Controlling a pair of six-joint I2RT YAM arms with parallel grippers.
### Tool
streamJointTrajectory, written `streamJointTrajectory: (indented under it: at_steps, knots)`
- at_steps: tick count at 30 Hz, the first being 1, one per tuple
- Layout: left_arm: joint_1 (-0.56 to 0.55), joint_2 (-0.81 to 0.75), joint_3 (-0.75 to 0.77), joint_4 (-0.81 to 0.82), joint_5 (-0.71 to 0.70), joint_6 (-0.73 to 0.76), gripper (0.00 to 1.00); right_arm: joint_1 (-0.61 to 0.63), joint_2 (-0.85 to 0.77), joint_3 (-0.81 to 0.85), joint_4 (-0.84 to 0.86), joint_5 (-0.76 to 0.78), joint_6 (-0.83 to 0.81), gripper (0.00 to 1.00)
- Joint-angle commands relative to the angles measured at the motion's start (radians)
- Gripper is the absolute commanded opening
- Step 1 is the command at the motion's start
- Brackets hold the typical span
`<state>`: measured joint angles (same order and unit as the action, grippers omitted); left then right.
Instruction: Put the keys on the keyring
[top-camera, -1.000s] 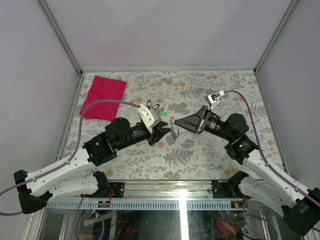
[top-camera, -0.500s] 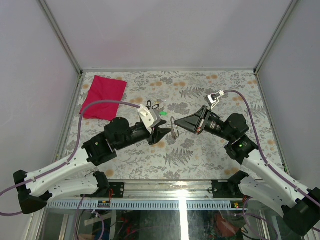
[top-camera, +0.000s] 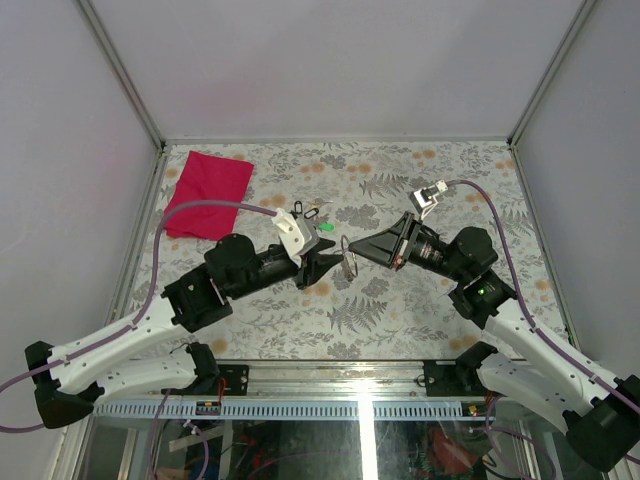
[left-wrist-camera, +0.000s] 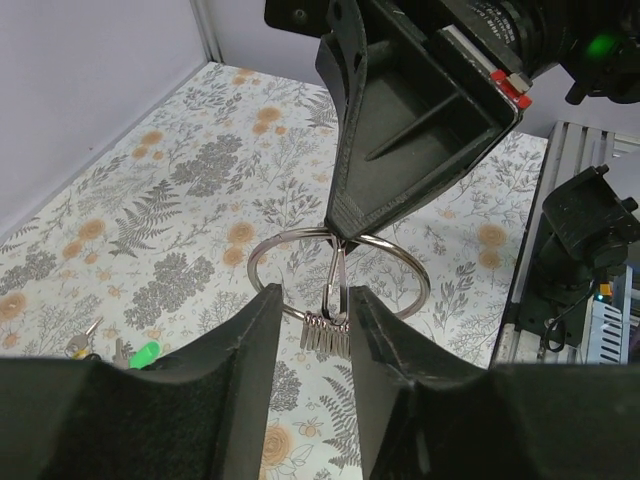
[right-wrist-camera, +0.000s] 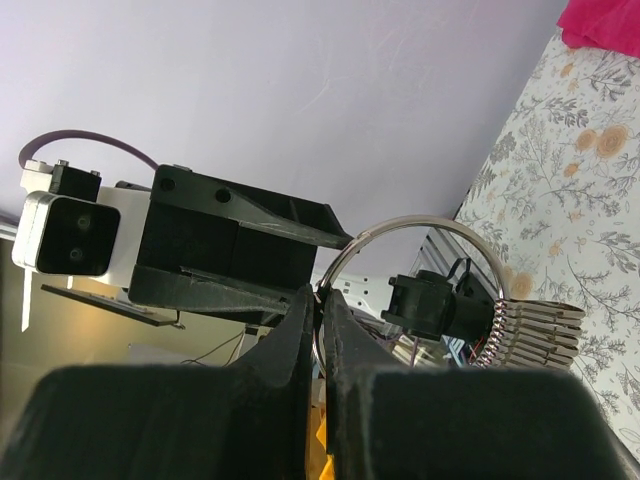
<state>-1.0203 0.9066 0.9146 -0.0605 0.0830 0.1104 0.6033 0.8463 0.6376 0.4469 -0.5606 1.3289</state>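
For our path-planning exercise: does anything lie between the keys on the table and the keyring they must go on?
Only a small green piece lies beside the keys, on the side toward the keyring, which the right hand holds above the table. The left hand is open at the keyring, away from the keys.

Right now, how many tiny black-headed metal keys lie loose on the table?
2. One black-headed key lies on the floral-patterned table beyond the left arm; the other beside it, near the tiny bright green piece. More may be hidden under the arm.
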Motion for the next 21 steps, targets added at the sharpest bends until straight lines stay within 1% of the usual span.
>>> streamJointTrajectory:
  at_steps: [1,3,6,10,14,15,17,19,21]
  knots:
    - [-0.004,-0.007,0.034,0.074,0.02,0.012,0.31,0.006,-0.001,0.026,0.069,-0.039,0.001,0.0]
    - [-0.004,-0.005,0.035,0.077,0.027,0.012,0.26,0.006,0.001,0.027,0.069,-0.041,0.001,0.0]
    - [-0.004,-0.002,0.039,0.078,0.036,0.013,0.14,0.006,0.001,0.027,0.069,-0.042,0.002,0.0]
    - [-0.005,0.001,0.04,0.071,0.052,0.012,0.01,0.006,-0.006,0.032,0.062,-0.042,0.0,0.0]
    - [-0.004,-0.008,0.042,0.055,0.05,0.009,0.0,0.006,-0.01,0.035,0.052,-0.045,-0.02,0.0]
    - [-0.004,-0.011,0.041,0.048,0.042,0.011,0.0,0.006,-0.011,0.037,0.043,-0.046,-0.029,0.05]
    - [-0.004,-0.018,0.04,0.029,0.029,0.018,0.0,0.006,-0.015,0.054,0.003,-0.049,-0.073,0.28]
    - [-0.004,-0.028,0.034,0.009,0.004,0.02,0.0,0.006,-0.019,0.095,-0.08,-0.042,-0.15,0.46]
    - [-0.004,-0.044,0.015,0.0,-0.01,0.024,0.0,0.006,-0.02,0.14,-0.185,-0.021,-0.245,0.56]
